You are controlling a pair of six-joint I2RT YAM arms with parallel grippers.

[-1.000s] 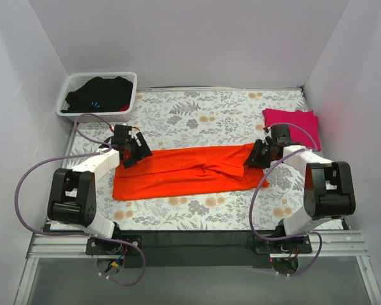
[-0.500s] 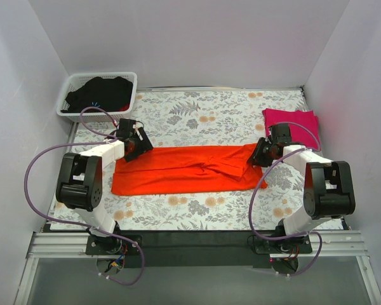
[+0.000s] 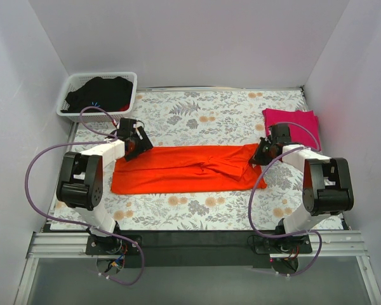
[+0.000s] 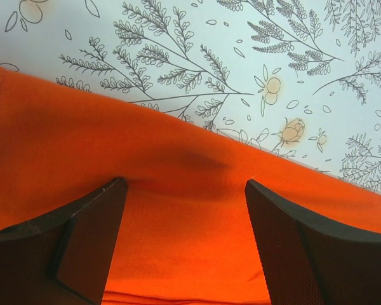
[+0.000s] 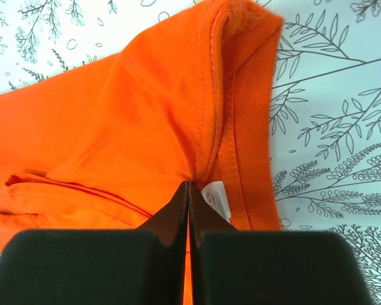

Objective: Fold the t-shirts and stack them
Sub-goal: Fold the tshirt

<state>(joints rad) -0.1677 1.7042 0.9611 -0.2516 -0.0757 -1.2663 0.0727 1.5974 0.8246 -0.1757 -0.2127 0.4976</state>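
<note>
Basket (image 3: 96, 115) one, orange t-shirt (image 3: 184, 170) one, magenta t-shirt (image 3: 293, 118) one

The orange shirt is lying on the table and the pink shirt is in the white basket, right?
Not quite. The pink shirt lies on the table near the right wall, not in the basket, which holds black clothes. The orange shirt does lie on the table. The top view shows this.

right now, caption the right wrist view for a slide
Right end effector pinching the orange t-shirt beside its white label
</note>
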